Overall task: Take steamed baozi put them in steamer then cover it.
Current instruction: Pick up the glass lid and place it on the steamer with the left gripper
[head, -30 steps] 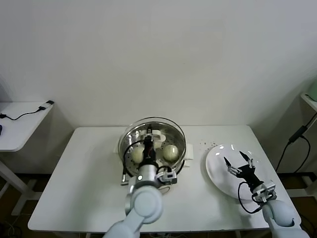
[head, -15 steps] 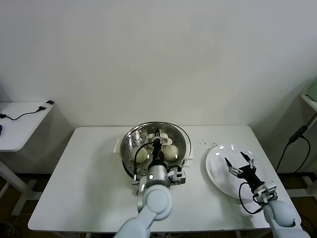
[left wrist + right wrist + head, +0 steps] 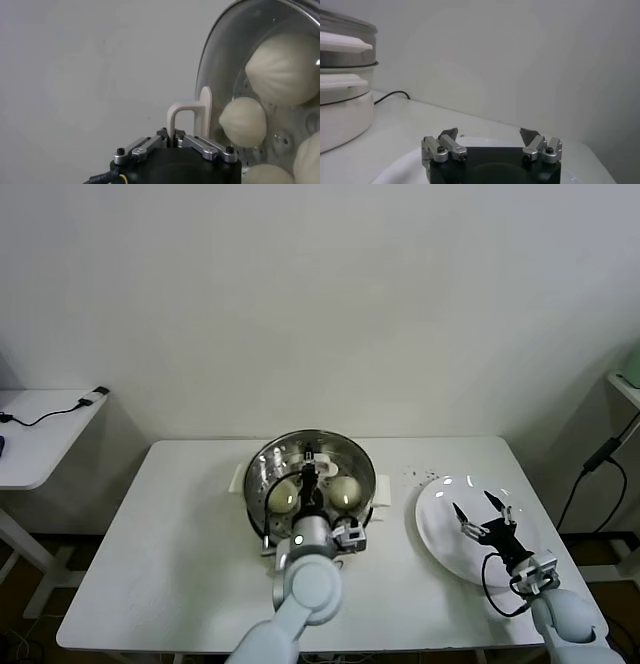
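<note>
covering step in hand. the cover (image 3: 312, 474) is held on the steamer (image 3: 258, 502) by its white handle (image 3: 192, 117), pinched between the pressed-together fingers of the left gripper (image 3: 309, 471); the glass appears seated on the rim, judged from the head view. steamed baozi (image 3: 242, 121) are seen through the glass on the perforated tray inside the steamer. the right gripper (image 3: 482, 512) is parked right of the steamer, above the white plate (image 3: 440, 534), fingers spread, nothing held. next move, as judged: handle to be released.
</note>
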Available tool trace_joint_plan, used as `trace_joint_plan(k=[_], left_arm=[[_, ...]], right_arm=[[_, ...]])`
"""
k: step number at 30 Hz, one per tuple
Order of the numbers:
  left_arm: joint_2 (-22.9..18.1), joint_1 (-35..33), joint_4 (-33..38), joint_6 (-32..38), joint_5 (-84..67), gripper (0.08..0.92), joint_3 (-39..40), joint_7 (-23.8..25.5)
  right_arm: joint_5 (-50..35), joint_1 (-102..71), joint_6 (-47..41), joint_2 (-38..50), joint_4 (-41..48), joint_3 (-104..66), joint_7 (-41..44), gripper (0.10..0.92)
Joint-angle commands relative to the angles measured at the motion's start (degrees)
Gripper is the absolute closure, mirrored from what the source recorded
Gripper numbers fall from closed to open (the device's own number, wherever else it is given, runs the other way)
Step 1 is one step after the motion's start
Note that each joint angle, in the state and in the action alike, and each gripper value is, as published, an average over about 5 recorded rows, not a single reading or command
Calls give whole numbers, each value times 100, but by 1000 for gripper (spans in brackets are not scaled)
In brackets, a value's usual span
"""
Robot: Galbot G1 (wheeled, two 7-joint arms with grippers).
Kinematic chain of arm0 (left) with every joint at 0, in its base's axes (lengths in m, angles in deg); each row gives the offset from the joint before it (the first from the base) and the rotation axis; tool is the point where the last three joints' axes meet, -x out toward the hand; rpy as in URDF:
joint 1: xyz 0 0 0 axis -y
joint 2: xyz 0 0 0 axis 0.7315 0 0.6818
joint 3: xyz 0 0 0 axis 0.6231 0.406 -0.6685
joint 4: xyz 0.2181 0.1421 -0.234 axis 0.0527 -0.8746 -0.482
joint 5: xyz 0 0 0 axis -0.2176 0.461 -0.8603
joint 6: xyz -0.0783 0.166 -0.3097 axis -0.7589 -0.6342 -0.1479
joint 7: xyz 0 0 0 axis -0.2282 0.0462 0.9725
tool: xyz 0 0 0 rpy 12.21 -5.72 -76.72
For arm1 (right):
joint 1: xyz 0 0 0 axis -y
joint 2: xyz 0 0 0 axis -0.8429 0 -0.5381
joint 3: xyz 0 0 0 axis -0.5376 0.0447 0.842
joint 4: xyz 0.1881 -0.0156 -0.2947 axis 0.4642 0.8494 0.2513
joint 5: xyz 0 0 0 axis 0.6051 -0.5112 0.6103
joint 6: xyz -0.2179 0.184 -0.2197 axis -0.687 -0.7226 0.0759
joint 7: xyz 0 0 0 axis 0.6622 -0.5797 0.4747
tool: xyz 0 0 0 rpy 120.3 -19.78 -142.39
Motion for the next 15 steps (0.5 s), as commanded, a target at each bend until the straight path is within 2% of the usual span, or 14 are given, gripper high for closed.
trace_joint_plan(k=[1, 15], left_arm=[[-5, 6, -104, -281, -58, 853, -35, -98], [44, 25, -158, -281, -97, 853, -23, -138]], right_arm=[[15, 9, 6, -16, 9, 3, 16, 203], [27, -20, 14, -23, 15, -53, 101, 203]])
